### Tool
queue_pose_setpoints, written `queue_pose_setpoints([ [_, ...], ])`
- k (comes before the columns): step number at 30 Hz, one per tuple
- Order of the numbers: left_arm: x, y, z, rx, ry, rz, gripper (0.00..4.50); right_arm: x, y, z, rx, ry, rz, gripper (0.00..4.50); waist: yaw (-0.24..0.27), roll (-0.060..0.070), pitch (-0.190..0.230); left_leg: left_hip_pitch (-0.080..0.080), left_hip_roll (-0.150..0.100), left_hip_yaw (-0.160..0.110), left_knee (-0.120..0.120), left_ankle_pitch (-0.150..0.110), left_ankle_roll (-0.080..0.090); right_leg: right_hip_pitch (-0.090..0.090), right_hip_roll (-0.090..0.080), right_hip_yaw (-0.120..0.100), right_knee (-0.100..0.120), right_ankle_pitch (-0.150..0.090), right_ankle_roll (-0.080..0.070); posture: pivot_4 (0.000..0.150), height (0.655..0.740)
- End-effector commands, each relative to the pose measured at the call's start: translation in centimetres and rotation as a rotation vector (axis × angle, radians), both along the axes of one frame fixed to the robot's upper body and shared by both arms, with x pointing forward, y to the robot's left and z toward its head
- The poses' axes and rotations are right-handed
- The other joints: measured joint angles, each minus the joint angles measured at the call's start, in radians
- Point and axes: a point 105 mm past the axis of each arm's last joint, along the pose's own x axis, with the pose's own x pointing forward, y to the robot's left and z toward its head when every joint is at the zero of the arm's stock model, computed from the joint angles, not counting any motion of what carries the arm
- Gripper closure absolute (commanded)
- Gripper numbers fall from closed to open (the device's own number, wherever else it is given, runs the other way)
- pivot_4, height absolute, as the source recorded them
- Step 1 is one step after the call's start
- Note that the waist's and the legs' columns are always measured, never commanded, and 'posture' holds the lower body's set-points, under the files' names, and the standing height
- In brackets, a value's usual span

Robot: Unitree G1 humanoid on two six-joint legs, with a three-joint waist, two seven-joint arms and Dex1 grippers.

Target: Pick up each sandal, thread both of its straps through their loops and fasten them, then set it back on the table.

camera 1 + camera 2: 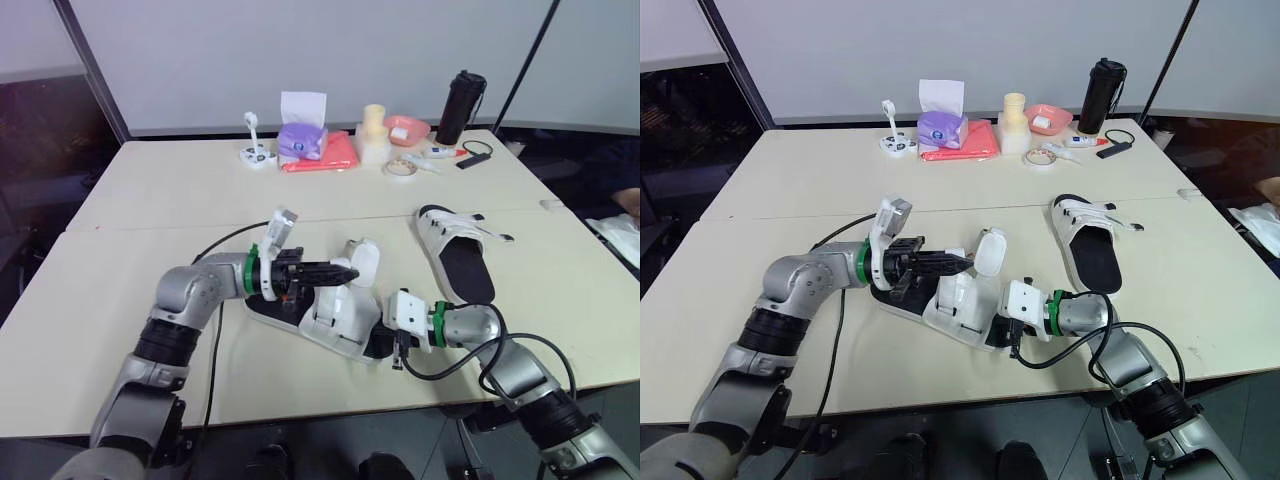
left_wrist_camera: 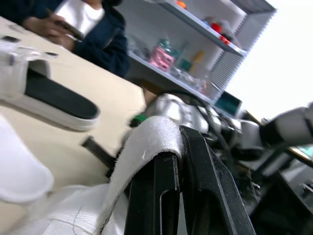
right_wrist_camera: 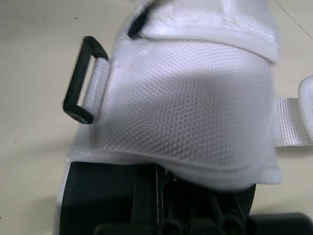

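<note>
I have the first sandal [image 1: 335, 320] lying on the table [image 1: 150, 200] at lower centre of the head view, white upper on a black sole. My left pincer [image 1: 345, 272] reaches in from the left of the frame and is clamped on one of this sandal's white straps [image 1: 365, 262]. The strap end stands up just past the fingertips. In the left wrist view the strap's fuzzy edge is folded over and pinched between the two black fingers [image 2: 205, 186].

My right pincer [image 1: 385, 340] comes in from the lower right and sits against the near end of the same sandal, down by the sole. I cannot tell whether it is gripping or just resting there. Its wrist camera looks straight onto the white mesh side panel [image 3: 195, 112], with a black loop [image 3: 80, 81] on a short web tab beside it and no strap through that loop.

The second sandal [image 1: 462, 255] lies flat on the table right of centre, well apart from both pincers.

Along the far edge, at the top of the frame, stand a black tumbler [image 1: 460, 105], a pink bowl [image 1: 408, 128], a purple tissue box [image 1: 300, 138] and a roll of tape [image 1: 401, 168]. A person in a dark jacket [image 2: 93, 34] shows at upper left in the left wrist view.
</note>
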Motion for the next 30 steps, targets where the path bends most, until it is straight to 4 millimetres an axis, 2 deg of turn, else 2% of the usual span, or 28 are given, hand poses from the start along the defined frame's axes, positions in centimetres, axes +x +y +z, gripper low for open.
queue_pose_setpoints([
  [1,1.4,0.2,1.8,-0.030,-0.106,0.052,4.48,-1.6,-2.0,-5.6,-0.154,0.186,-0.056,4.50,0.000,0.000,0.000,0.000,0.000,0.000,0.000,0.000,0.000,0.000,0.000,0.000,0.000,0.000,0.000,0.150,0.7344],
  [6,2.7,-0.3,-1.0,0.049,-0.039,0.091,4.48,-1.8,-2.0,-5.7,-0.153,0.189,-0.062,4.50,0.000,0.000,0.000,0.001,0.000,0.000,0.000,0.000,0.000,0.001,0.000,0.000,0.000,0.000,0.000,0.150,0.7344],
  [9,3.1,-0.5,-2.1,0.068,0.017,0.094,3.49,-1.8,-2.0,-5.7,-0.152,0.189,-0.065,4.50,0.000,-0.001,0.000,0.002,0.000,0.000,0.000,0.000,0.000,0.002,0.000,0.000,0.000,0.000,0.000,0.150,0.7344],
  [15,3.9,-0.8,-2.5,0.038,0.101,0.105,0.38,-1.8,-1.9,-5.8,-0.152,0.189,-0.067,4.50,-0.001,-0.001,-0.001,0.002,0.000,-0.001,0.000,0.000,0.000,0.003,0.000,-0.002,0.000,0.001,0.003,0.150,0.7344],
  [16,4.2,-0.9,-2.5,0.029,0.114,0.118,0.05,-1.8,-1.9,-5.8,-0.151,0.189,-0.067,4.50,-0.001,-0.001,-0.001,0.002,0.000,-0.001,0.000,0.000,0.000,0.003,0.000,-0.002,0.000,0.001,0.003,0.150,0.7344],
  [21,7.2,-0.5,-3.1,0.042,0.077,0.314,0.05,-1.9,-1.9,-5.8,-0.150,0.189,-0.066,4.50,0.000,-0.001,-0.001,0.002,-0.001,-0.002,0.000,0.000,0.000,0.003,0.000,-0.004,0.000,0.001,0.004,0.150,0.7344],
  [25,10.4,1.2,-3.7,0.112,-0.030,0.570,0.05,-1.9,-1.8,-5.9,-0.152,0.190,-0.065,4.50,0.000,-0.002,-0.001,0.002,-0.002,-0.003,0.001,0.000,0.000,0.004,0.000,-0.004,0.000,0.002,0.005,0.150,0.7344],
  [28,10.6,2.0,-3.4,0.109,-0.057,0.585,0.05,-1.8,-1.7,-5.9,-0.150,0.189,-0.065,4.50,-0.001,-0.002,-0.001,0.002,-0.003,-0.003,0.001,0.000,0.000,0.004,0.000,-0.005,0.000,0.003,0.007,0.150,0.7344],
  [30,9.5,2.4,-3.1,0.100,-0.071,0.498,0.05,-1.8,-1.7,-5.9,-0.148,0.188,-0.065,4.50,-0.002,-0.002,-0.001,0.002,-0.003,-0.003,0.000,0.000,0.000,0.004,0.000,-0.005,0.000,0.003,0.008,0.150,0.7344],
])
